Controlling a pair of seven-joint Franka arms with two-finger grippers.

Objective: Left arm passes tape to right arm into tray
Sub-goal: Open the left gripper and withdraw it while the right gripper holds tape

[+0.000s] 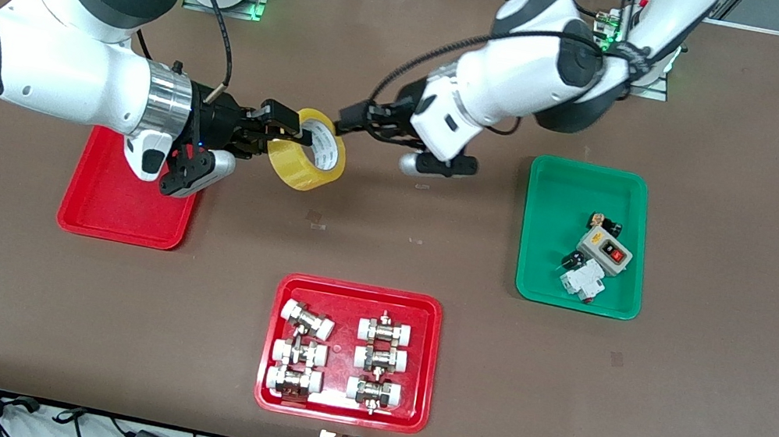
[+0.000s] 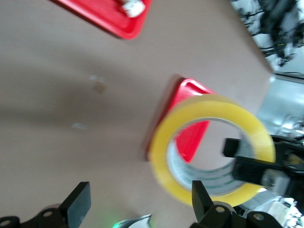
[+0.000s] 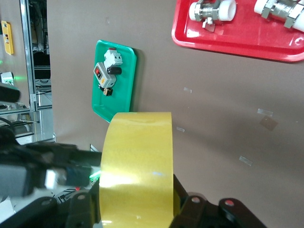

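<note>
The yellow tape hangs in the air over the table, between the two arms. My right gripper is shut on the roll's wall, with one finger through the white core. In the right wrist view the tape fills the space between the right gripper's jaws. My left gripper is open and empty, just clear of the roll toward the left arm's end. In the left wrist view the tape sits past the spread jaws of the left gripper. The plain red tray lies empty under the right arm's wrist.
A red tray of white-capped metal fittings lies near the front camera, mid-table. A green tray with small electrical parts lies toward the left arm's end. Both show in the right wrist view, the green tray and the fittings tray.
</note>
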